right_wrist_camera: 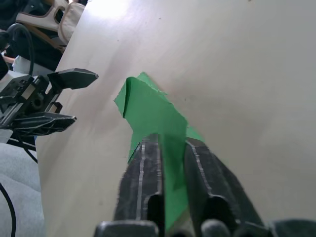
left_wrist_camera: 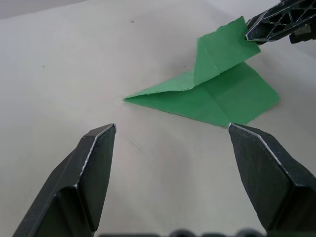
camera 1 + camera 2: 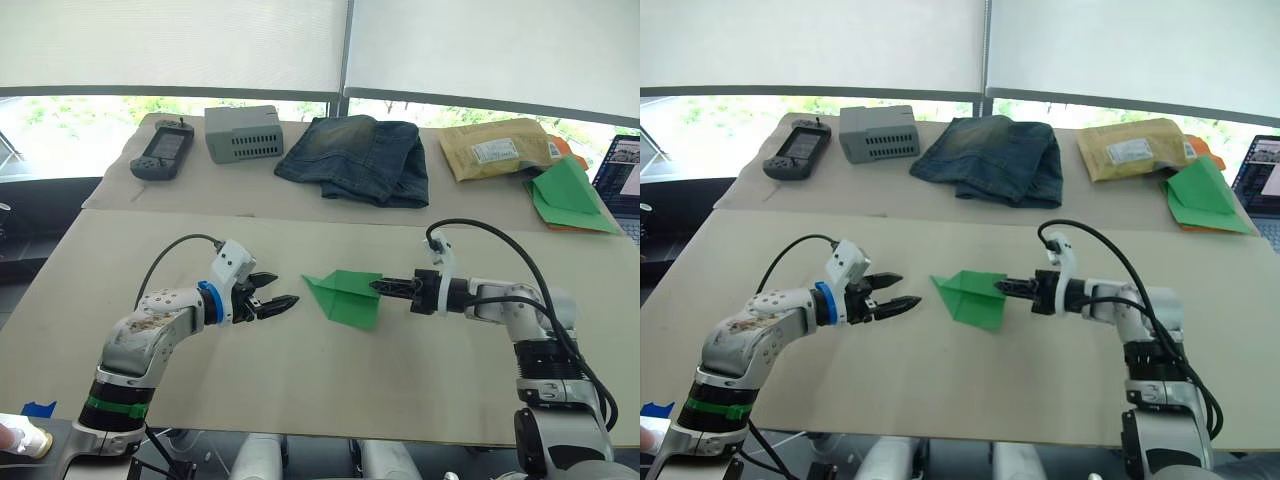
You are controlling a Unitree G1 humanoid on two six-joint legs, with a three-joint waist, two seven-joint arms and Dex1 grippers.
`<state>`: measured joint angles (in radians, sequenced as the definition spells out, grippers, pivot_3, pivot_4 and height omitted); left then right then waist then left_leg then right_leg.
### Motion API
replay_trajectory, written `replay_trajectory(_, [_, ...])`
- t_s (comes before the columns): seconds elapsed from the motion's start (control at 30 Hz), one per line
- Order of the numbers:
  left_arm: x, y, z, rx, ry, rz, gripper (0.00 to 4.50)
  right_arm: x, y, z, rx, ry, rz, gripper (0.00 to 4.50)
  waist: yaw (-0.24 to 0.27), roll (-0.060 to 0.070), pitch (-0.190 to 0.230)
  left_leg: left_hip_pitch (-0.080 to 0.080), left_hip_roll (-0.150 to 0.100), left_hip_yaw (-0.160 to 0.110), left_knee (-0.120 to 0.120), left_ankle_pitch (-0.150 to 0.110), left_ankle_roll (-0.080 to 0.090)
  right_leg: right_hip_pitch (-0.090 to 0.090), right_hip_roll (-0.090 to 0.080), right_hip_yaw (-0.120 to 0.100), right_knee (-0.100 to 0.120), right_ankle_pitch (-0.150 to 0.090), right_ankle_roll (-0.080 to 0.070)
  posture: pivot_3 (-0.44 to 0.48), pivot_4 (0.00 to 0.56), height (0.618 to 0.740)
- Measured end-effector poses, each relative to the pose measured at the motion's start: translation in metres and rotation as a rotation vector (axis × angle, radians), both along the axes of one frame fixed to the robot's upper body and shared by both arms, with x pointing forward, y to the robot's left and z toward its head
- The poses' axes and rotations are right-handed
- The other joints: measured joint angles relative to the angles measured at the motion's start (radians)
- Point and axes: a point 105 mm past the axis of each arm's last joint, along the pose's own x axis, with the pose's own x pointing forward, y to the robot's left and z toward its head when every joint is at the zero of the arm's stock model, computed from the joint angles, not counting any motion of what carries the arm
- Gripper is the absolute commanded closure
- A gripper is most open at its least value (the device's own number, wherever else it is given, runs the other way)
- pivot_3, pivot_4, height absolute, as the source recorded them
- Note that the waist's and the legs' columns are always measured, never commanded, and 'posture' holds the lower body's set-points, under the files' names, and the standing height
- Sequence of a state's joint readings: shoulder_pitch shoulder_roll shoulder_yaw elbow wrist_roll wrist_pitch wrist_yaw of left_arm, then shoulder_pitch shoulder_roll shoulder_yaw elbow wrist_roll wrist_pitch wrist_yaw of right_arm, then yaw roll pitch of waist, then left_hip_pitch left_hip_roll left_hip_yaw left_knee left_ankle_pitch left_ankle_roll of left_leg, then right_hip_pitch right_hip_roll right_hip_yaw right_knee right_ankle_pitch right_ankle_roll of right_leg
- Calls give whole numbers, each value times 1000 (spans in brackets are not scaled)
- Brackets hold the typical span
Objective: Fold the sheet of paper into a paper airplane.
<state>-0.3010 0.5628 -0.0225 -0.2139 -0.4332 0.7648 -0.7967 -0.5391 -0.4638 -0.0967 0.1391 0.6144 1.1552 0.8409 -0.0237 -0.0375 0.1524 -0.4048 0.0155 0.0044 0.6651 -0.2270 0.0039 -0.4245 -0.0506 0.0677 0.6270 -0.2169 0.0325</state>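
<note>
The sheet of paper (image 3: 345, 296) is bright green and lies mid-table, folded into a pointed wedge much like a part-made paper airplane. Its tip points toward my left side and one flap (image 2: 219, 49) is lifted off the table. My right gripper (image 3: 376, 286) is closing on that flap's right edge, and the green paper shows between its fingers (image 1: 143, 163) in the right wrist view. My left gripper (image 3: 286, 288) hovers open just left of the paper's tip, a short gap from it, with nothing between its fingers (image 2: 96, 163).
Along the back table lie a black handheld device (image 3: 162, 150), a grey box (image 3: 243, 133), folded jeans (image 3: 355, 158), a padded envelope (image 3: 500, 148), a green paper heap with an orange sheet (image 3: 570, 195) and a laptop (image 3: 622, 175).
</note>
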Motion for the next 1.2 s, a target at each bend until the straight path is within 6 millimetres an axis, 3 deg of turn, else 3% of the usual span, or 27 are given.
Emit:
replay_trajectory(0.1, [1,2,-3,0,12,8,644,1,3,5,16,-38,14,4461,0,0,0,0,0,0,0,0,0,0,0,0,0,0,0,0,150,740])
replay_trajectory(0.2, [2,5,-3,6,15,16,644,7,7,27,-3,-225,32,4461,-2,0,1,0,0,0,0,0,0,0,0,0,0,0,1,0,150,740])
replay_trajectory(0.37, [4,14,-6,19,19,33,644,21,12,82,-266,-829,118,4461,-12,1,2,0,0,0,0,0,0,-1,0,0,0,-4,7,0,150,740])
replay_trajectory(0.47, [5,15,-7,18,17,35,644,11,27,95,-412,-1191,268,4461,-15,1,2,0,0,0,0,0,0,-1,-1,0,0,-4,7,0,150,740])
replay_trajectory(0.63, [7,17,-9,30,18,44,644,3,27,64,-793,-1692,569,4461,-16,1,3,1,-2,3,0,0,0,-1,-4,1,1,0,2,0,150,740])
replay_trajectory(0.77, [10,21,-14,59,29,60,644,-4,22,42,-937,-1970,803,4461,-19,0,3,1,-3,3,0,0,0,-1,-4,1,1,0,1,0,150,740])
replay_trajectory(1.07, [12,25,-8,76,19,47,644,-23,12,-6,-835,-2097,1011,4461,-21,0,3,1,-3,3,0,0,0,-1,-5,2,3,0,0,0,150,740])
replay_trajectory(1.17, [12,25,-8,74,20,41,644,-20,8,-11,-833,-2084,1052,4461,-23,0,3,2,-3,3,0,0,0,-1,-5,2,3,0,0,0,150,740])
replay_trajectory(1.2, [12,24,-8,74,21,40,644,-19,6,-11,-831,-2075,1049,4195,-23,0,3,2,-3,2,0,0,0,0,-4,2,2,0,0,0,150,740])
